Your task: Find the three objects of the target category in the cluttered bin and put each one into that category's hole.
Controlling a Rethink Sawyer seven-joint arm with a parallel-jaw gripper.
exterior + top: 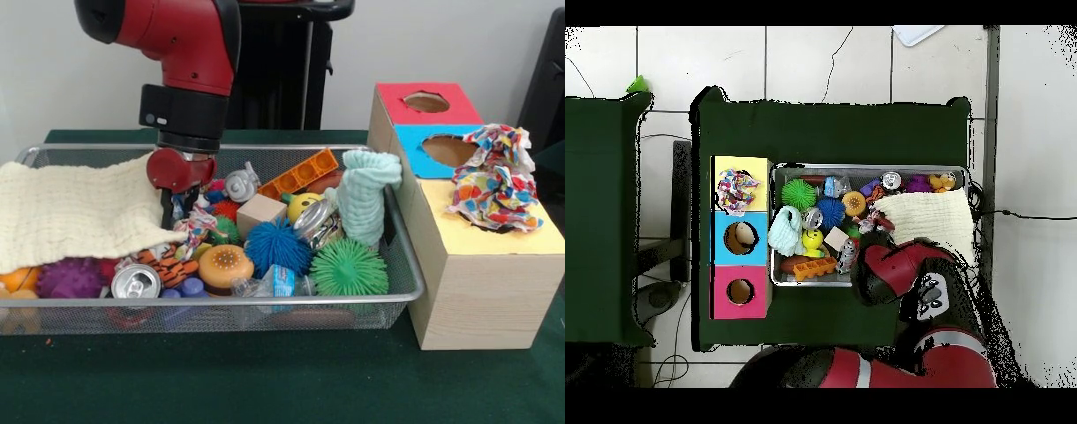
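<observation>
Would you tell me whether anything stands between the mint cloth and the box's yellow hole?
Yes: a multicoloured cloth sits bunched over the hole in the yellow section, covering it. The mint cloth also stands inside the bin's wall.

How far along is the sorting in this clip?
One colorful cloth sits bunched on the yellow hole of the sorting box, not fully dropped in. The gripper is down in the wire bin beside the cream cloth; it is open and holds nothing. The mint cloth remains in the bin, so most of the job remains.
</observation>
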